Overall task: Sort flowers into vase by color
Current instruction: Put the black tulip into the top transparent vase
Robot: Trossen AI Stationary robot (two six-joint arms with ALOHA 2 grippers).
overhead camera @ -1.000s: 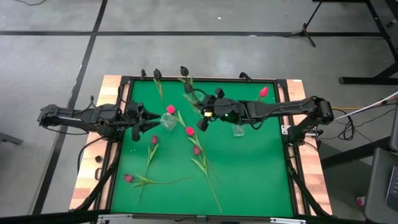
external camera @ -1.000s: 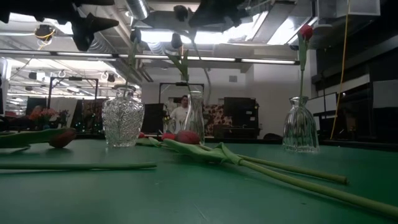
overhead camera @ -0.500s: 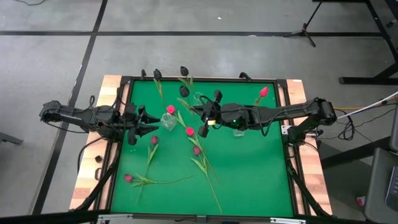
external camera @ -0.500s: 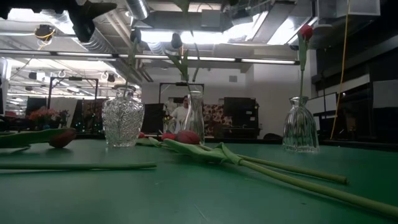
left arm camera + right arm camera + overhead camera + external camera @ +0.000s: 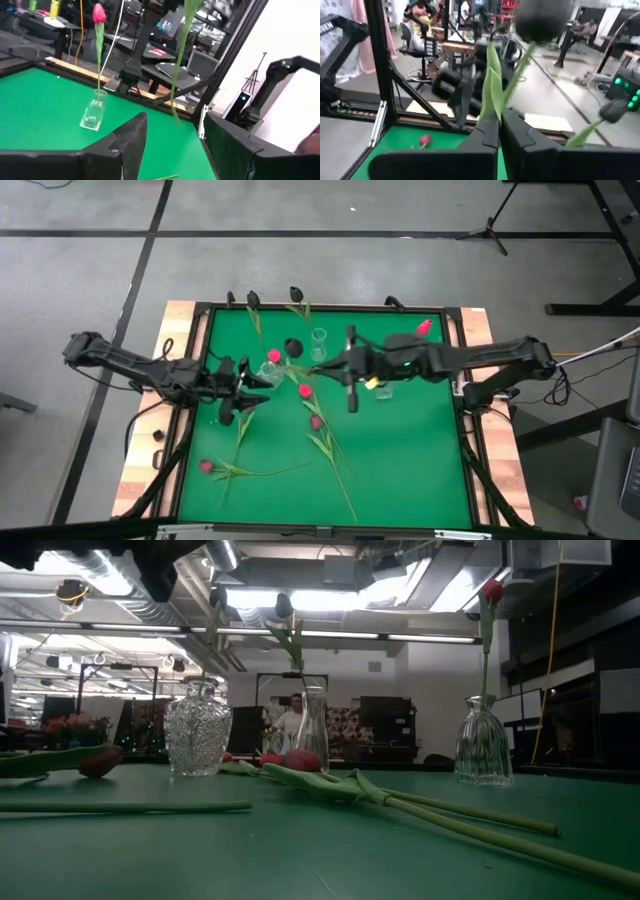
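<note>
My right gripper point(image 5: 341, 367) hovers over the table's middle, shut on a near-black tulip whose head point(image 5: 293, 346) is near the middle glass vase point(image 5: 270, 372). In its wrist view the fingers point(image 5: 499, 125) close on the green stem under the dark head point(image 5: 540, 20). My left gripper point(image 5: 250, 383) is open and empty beside the left vase; its wrist view point(image 5: 175, 135) looks toward the right vase point(image 5: 94, 114), which holds a pink tulip point(image 5: 99, 12). Several tulips point(image 5: 304, 391) lie flat on the green mat. My right gripper pinches the near-black tulip's green stem point(image 5: 495, 107) between its two fingers, at the leaves and well under the head. The tulip is lifted clear of the table. Its head stands beyond the fingertips and its stem's lower end point(image 5: 174, 112) hangs free.
Three clear vases stand on the mat: a cut-glass one point(image 5: 197, 730), a slim one point(image 5: 312, 730) and a bell-shaped one point(image 5: 484, 742) with the pink tulip. Dark tulips point(image 5: 296, 293) stick up by the far edge. Loose stems point(image 5: 430, 810) cross the near half. A black frame rims the table point(image 5: 190, 430).
My right gripper has risen and turned, carrying the dark tulip, whose head has moved from near the far vase toward the left vase. My left gripper has moved right, toward the left vase. The flowers on the mat have stayed put.
</note>
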